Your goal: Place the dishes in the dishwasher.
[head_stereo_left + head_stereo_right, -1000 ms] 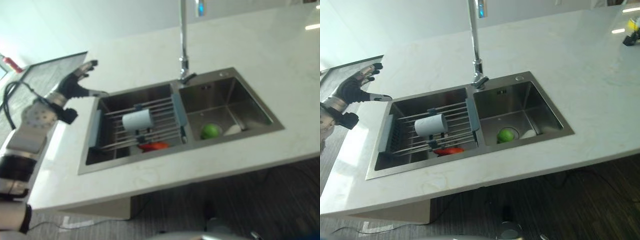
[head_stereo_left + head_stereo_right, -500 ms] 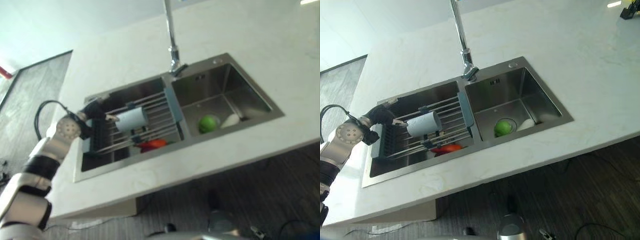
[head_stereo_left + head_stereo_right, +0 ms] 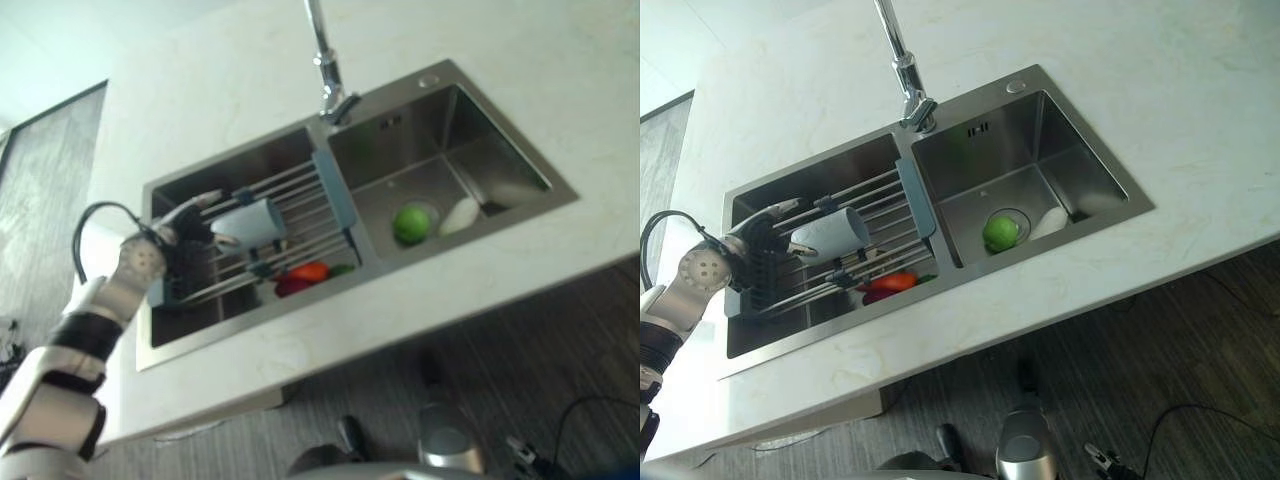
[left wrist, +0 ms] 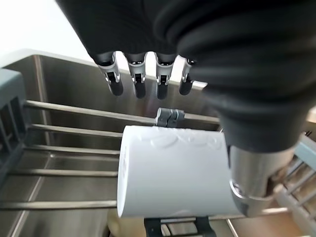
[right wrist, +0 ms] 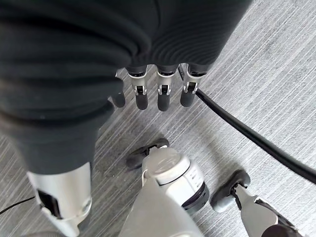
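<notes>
A white cup (image 3: 250, 222) lies on its side on the bars of a drying rack (image 3: 305, 190) set across the left basin of the steel sink (image 3: 190, 185). My left hand (image 3: 190, 228) reaches in from the left and is open at the cup. In the left wrist view its fingers (image 4: 139, 81) hang straight just above the cup (image 4: 173, 173), and the thumb (image 4: 254, 182) stands beside the cup's end. I cannot tell whether they touch it. My right hand (image 5: 158, 96) hangs open over the grey floor, holding nothing.
Under the rack lies a red item (image 3: 310, 271) with something green beside it. The right basin holds a green round fruit (image 3: 410, 223) and a long white vegetable (image 3: 460, 213). A tall faucet (image 3: 325, 60) stands behind the divider. White countertop (image 3: 330, 340) surrounds the sink.
The camera has shifted. My left hand has come down from the counter's left end into the left basin and now spreads over the white cup. The cup has not moved.
</notes>
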You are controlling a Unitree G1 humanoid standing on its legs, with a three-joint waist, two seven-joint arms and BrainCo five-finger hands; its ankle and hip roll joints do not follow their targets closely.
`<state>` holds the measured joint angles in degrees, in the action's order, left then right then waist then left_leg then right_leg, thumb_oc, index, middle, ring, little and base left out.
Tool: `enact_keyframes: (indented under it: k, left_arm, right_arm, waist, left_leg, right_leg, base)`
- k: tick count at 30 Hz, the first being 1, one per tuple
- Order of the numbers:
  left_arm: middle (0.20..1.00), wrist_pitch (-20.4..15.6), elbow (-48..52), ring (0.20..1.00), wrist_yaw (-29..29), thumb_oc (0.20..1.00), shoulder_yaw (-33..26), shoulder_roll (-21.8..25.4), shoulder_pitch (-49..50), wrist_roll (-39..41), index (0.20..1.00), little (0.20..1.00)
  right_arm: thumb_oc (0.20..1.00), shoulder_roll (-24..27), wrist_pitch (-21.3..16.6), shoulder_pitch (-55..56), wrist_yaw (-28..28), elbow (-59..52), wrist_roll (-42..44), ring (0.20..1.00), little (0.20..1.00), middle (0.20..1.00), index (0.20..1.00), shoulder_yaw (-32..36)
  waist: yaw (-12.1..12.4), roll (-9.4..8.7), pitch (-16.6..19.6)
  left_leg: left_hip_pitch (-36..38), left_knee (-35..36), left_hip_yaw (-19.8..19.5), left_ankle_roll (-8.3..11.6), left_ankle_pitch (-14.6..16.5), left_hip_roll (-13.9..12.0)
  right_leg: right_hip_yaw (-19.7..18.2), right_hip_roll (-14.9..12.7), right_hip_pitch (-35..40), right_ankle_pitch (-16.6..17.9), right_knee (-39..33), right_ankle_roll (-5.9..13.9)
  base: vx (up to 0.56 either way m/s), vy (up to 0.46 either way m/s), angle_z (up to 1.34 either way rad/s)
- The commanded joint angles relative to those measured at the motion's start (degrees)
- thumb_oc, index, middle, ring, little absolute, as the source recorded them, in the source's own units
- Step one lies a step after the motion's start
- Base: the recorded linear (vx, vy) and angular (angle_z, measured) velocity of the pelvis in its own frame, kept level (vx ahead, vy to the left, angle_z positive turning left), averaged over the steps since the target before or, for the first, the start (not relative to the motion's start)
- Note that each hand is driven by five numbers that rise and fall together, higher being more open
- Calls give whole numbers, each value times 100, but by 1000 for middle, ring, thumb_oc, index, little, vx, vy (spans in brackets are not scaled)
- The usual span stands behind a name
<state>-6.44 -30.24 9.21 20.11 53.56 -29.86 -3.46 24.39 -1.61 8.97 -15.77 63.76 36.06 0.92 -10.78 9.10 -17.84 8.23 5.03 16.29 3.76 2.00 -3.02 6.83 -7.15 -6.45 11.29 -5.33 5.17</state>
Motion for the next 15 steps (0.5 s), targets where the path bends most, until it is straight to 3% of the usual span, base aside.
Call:
enact_keyframes:
  k: [1, 15]
  left_arm:
    - [1000, -162, -156, 1000, -168, 1000, -197, 201, -438, -84, 1000, 1000]
    - [1000, -59, -28, 1000, -135, 1000, 3, 55, -428, -94, 1000, 1000]
  right_arm:
    - [1000, 25, 66, -125, 49, 40, 77, 1000, 1000, 1000, 1000, -75]
    - [1000, 78, 102, -163, 83, -121, 128, 1000, 1000, 1000, 1000, -97]
  waist:
    - [-149, -255, -30]
    - [-208, -231, -208]
  left_leg:
    - [-579, -165, -301, -151, 29, 151]
    - [-701, -235, -294, -160, 27, 174]
  right_leg:
    - [-114, -314, 542, -1018, 324, 542]
    - [-139, -346, 395, -1000, 398, 542]
  base:
    - [0, 0, 0]
    - [0, 0, 0]
